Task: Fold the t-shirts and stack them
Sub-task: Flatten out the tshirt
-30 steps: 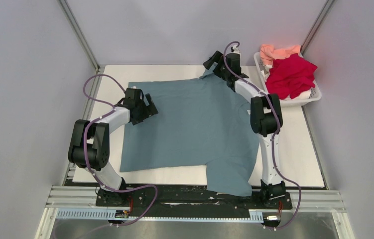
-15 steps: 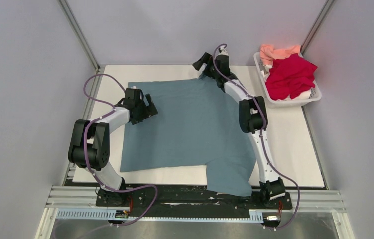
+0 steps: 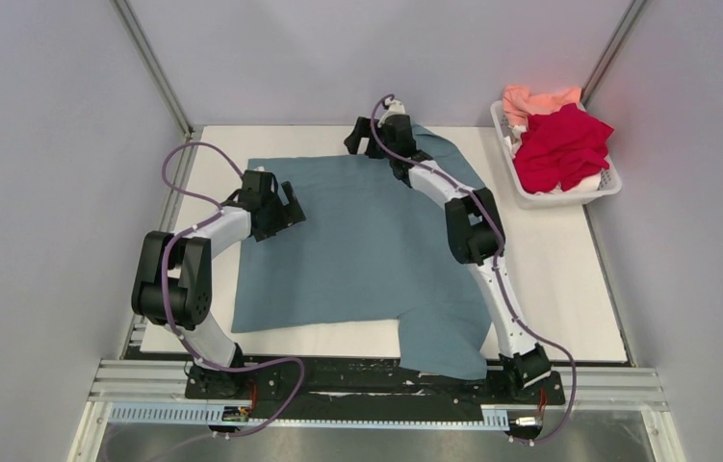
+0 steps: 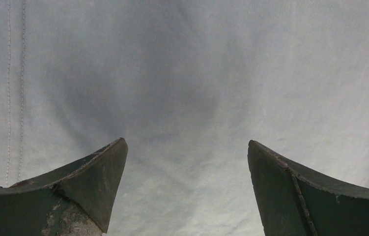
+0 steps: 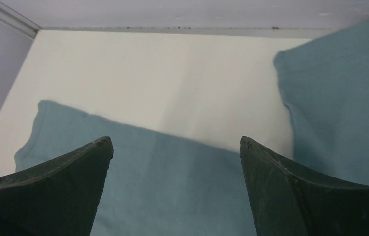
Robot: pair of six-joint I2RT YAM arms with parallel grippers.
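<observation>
Left gripper open, fingers wide apart, low over the left edge of the teal tee; can't tell if it touches the cloth. Right gripper open too, nothing between the fingers, hanging over the tee's far edge. Teal tee lies spread mostly flat on the table, with the far sleeve bunched beside the right arm and the near sleeve drooping over the table's near edge. Red tee and pink tee sit crumpled in the basket at far right, not yet folded. Handling, as a guess: thin cotton, light and limp with no stiffness, so it will sag and drag wherever it isn't held, and wrinkle if pulled from one point only. Not fragile, not slippery; a firm pinch should keep it. Best hold looks like hems, sleeve ends or shoulder seams, pinching the edge up off the table, one gripper per corner so the fold line runs straight. Mid-panel grabs would likely bunch it.
</observation>
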